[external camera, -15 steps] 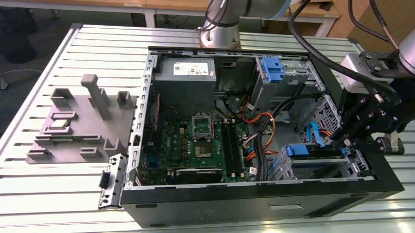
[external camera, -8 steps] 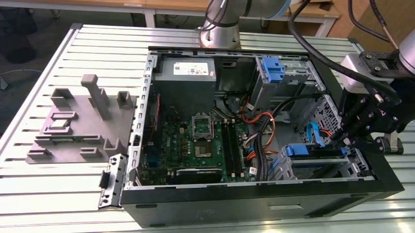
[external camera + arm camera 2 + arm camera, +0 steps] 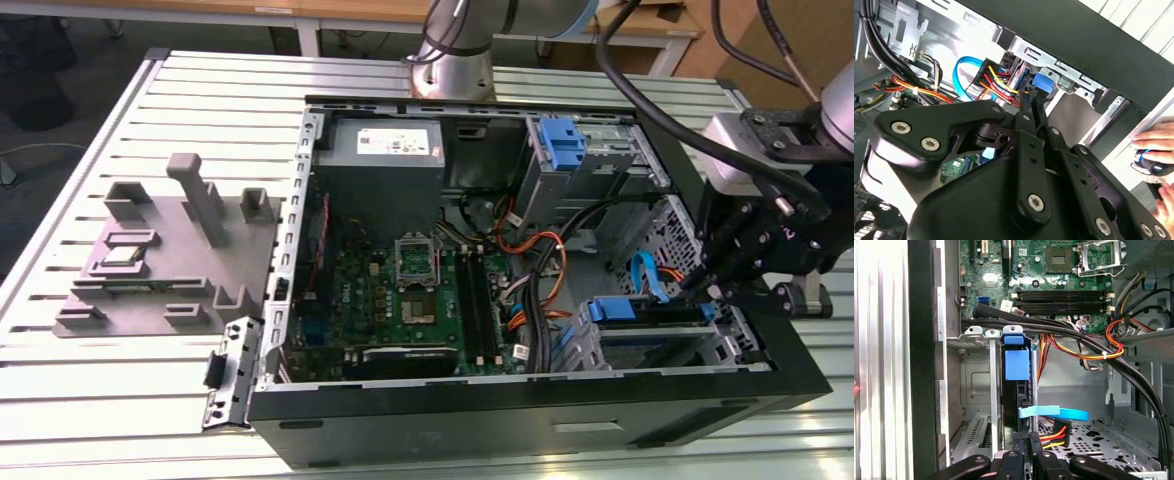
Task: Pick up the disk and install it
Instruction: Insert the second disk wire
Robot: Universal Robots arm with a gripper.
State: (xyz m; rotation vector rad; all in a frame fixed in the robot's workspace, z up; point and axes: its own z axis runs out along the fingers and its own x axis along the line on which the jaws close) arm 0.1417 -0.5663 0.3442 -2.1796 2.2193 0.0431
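The disk (image 3: 647,310) sits in the drive cage at the lower corner of the open computer case, on the exterior view's right, with its blue rail showing. In the first wrist view the disk (image 3: 1016,365) stands edge-on in a cage slot, its blue tab toward the motherboard. My gripper (image 3: 721,285) hangs over that cage. In both wrist views the black fingers (image 3: 1029,130) lie close together with no gap between them. Their tips (image 3: 1024,405) reach the disk's (image 3: 1041,82) near edge. My gripper (image 3: 1027,100) looks shut, with nothing between the fingers.
A blue data cable (image 3: 1054,413) and coloured power wires (image 3: 1054,432) hang beside the fingers. Black cable bundles (image 3: 1064,332) cross above the cage. A bare blue bracket (image 3: 561,140) sits in the upper bay. A grey fixture (image 3: 160,250) lies on the slatted table. A person's hand (image 3: 1154,150) rests outside the case.
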